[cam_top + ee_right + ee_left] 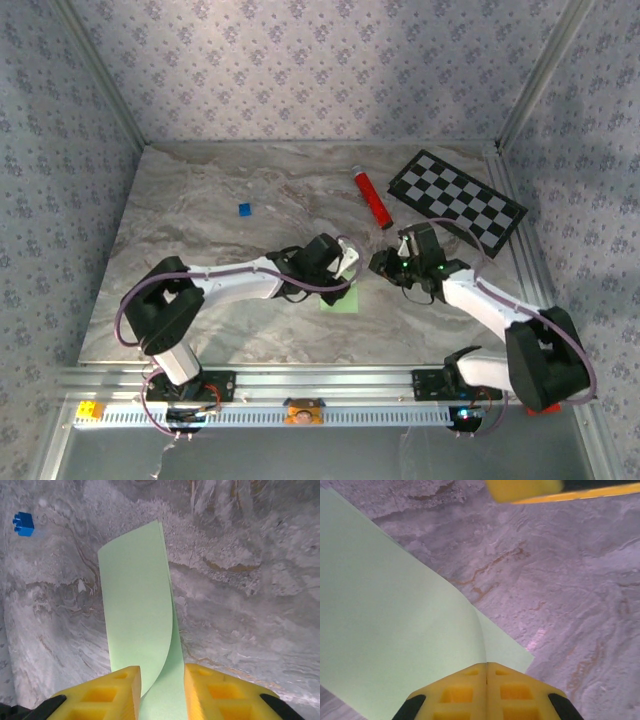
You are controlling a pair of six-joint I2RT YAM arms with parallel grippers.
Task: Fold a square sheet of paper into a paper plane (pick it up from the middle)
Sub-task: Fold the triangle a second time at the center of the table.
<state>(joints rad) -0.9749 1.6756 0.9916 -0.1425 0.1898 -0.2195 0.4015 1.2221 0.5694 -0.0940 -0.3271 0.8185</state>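
Observation:
The square sheet of paper (385, 630) is pale green and bent over on itself in a loose curl, with no dart shape. My left gripper (486, 666) is shut, pinching the sheet's edge between its yellow fingers. In the right wrist view the paper (135, 605) rises as a curved double layer and lies just beyond the fingers of my right gripper (162, 687), which is open. From above, the left gripper (348, 262) and right gripper (386, 263) meet at mid-table, with a corner of the paper (340, 299) showing below them.
A red tube (372, 197) and a black-and-white checkerboard (456, 199) lie at the back right. A tiny blue square (244, 209) sits at the back left, and it shows again as the blue square (23, 523). Metal frame posts and patterned walls enclose the marble table (200, 320).

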